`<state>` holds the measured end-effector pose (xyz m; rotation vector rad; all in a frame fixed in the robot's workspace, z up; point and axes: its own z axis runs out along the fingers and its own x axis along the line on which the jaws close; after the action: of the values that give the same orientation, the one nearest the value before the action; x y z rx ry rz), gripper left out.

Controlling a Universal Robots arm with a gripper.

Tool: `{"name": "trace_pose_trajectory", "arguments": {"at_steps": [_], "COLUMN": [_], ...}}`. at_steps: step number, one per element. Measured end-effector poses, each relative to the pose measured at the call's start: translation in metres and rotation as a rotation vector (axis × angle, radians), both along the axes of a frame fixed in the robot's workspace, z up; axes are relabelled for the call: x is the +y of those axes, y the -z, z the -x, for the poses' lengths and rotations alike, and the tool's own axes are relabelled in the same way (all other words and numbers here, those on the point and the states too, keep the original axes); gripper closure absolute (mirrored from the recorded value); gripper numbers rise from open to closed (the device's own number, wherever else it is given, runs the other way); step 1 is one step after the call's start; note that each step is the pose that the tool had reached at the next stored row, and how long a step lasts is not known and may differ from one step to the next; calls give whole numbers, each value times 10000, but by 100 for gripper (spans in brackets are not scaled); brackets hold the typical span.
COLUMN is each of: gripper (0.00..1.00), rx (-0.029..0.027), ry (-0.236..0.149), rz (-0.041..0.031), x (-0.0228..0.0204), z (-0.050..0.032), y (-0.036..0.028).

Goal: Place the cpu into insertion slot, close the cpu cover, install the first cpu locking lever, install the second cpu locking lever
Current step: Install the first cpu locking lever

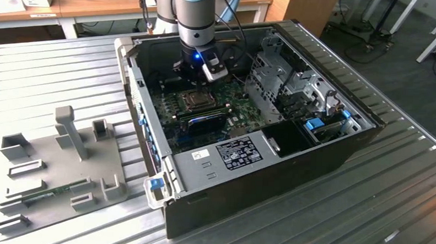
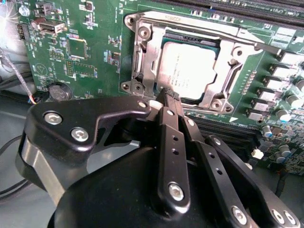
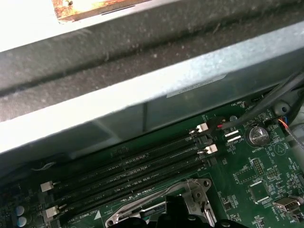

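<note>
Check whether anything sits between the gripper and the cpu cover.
Nothing visible does. In the second wrist view the gripper sits right at the edge of the cpu cover, which lies closed over the cpu in the slot.

The arm [image 1: 194, 16] enters the exterior view from twelve o'clock and hangs near vertical, its grey wrist segment with a blue band pointing straight down. A blue light glows on the wrist body above the pincer [image 1: 199, 77]. In the second wrist view the pincer [image 2: 167, 94] shows black, bolted linkage bars converging to a narrow tip toward twelve o'clock. The fingers [image 2: 164, 97] lie together at the tip, no gap visible between them, nothing gripped.
</note>
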<state>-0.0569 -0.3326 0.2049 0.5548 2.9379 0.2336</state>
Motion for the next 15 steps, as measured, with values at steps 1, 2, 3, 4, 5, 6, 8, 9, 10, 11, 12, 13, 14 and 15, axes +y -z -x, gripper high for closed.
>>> {"name": "trace_pose_trajectory", "arguments": {"at_steps": [1,2,3,4,5,6,8,9,10,11,12,13,14,15], "gripper": [89,89,89,89,89,89,89,89,89,89,89,89,89,89], "rx": [0,0,0,1,0,0,16,60,128,210,285,367,454,549], "ry": [0,0,0,0,-1,-1,-4,-4,-3,-5,-7,-13,-21,-31], "rz": [0,0,0,1,1,0,10,32,54,88,134,187,253,341], "x": [0,0,0,0,0,0,0,0,0,0,0,0,0,0], "z": [0,0,0,0,0,0,-2,-5,-9,-11,-11,-12,-12,-12], "y": [0,0,0,0,0,0,0,0,0,0,0,-1,0,0]}}
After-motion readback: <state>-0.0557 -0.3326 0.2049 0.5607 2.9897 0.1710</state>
